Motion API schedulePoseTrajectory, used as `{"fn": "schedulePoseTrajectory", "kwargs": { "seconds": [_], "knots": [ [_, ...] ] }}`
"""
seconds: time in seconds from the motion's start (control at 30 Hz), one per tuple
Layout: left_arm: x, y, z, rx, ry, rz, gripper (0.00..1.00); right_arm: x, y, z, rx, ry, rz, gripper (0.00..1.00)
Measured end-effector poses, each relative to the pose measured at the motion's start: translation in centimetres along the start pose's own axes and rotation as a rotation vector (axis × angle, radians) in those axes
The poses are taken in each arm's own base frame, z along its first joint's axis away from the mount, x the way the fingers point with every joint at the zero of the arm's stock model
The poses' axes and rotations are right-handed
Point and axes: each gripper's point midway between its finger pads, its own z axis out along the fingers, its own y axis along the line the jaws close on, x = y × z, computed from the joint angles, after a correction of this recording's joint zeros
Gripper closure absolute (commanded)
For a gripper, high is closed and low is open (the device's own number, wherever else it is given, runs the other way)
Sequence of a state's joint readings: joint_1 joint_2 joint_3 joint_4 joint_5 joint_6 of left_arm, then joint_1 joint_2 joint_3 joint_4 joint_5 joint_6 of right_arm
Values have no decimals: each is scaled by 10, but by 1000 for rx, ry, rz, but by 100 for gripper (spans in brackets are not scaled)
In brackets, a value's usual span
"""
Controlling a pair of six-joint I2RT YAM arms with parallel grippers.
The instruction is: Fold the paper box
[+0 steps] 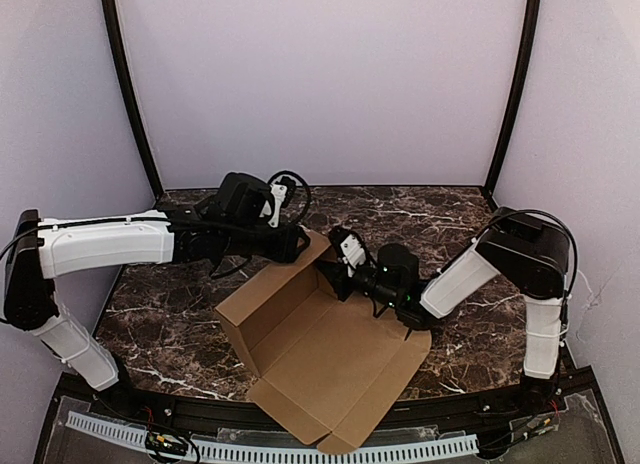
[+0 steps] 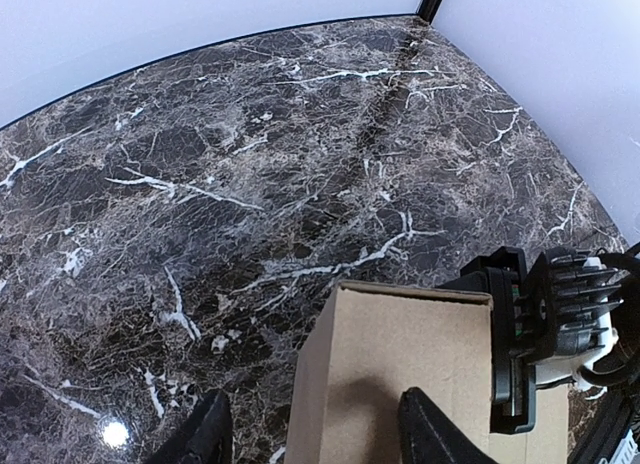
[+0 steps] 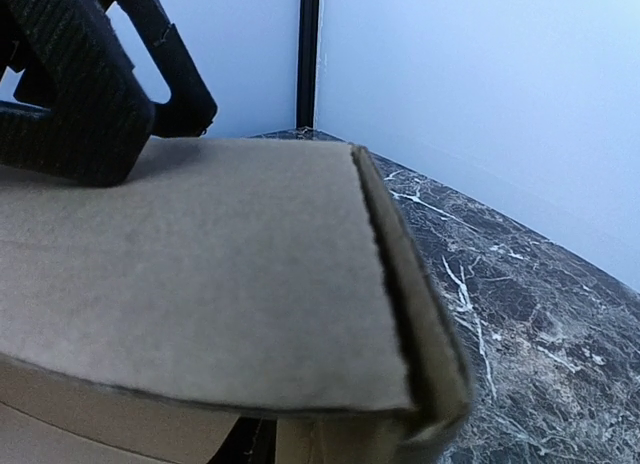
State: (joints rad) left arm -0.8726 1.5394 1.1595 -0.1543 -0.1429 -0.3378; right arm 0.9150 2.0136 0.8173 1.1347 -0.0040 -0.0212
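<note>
While the left pincer [image 2: 318, 426] stands spread astride a paper box [image 2: 400, 349] wall, right pincer [image 1: 331, 272] beside it, opening unclear

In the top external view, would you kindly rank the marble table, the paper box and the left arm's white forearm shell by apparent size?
Largest: marble table
Then: paper box
Smallest: left arm's white forearm shell

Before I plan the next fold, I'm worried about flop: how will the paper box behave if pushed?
Likely light: the paper box is one thin sheet. Probably hinges at its visible creases. May slide on the glossy table.
</note>
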Motion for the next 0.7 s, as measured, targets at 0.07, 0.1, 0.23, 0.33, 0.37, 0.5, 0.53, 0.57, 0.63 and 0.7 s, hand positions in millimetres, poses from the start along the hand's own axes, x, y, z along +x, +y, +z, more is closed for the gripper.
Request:
{"fn": "schedulePoseTrajectory", "kwargs": {
  "seconds": [0.07,0.1,0.23,0.33,0.37,0.5,0.53,0.57,0.63,0.7],
  "knots": [
    [0,-1,2,6,-1,-7,44,2,0,-1,0,4,0,74],
    [0,-2,2,7,-3,-9,45,3,0,-1,0,7,2,73],
    [0,-2,2,11,-3,-16,45,10,-1,-3,7,31,5,70],
    [0,-3,2,14,-2,-18,45,16,-5,-4,29,50,8,69],
    [0,-3,2,14,-2,-19,45,18,-5,-5,33,55,8,69],
    [0,-3,2,15,-1,-26,46,28,-8,-6,50,82,12,69],
    [0,-3,2,16,-1,-27,46,32,-8,-6,51,89,16,69],
    [0,-3,2,17,-1,-28,46,35,-8,-6,52,95,20,69],
    [0,-3,3,16,-1,-33,47,40,-8,-6,54,103,28,70],
    [0,-3,4,17,-3,-36,47,44,-8,-5,54,112,33,71]
  ]
}}
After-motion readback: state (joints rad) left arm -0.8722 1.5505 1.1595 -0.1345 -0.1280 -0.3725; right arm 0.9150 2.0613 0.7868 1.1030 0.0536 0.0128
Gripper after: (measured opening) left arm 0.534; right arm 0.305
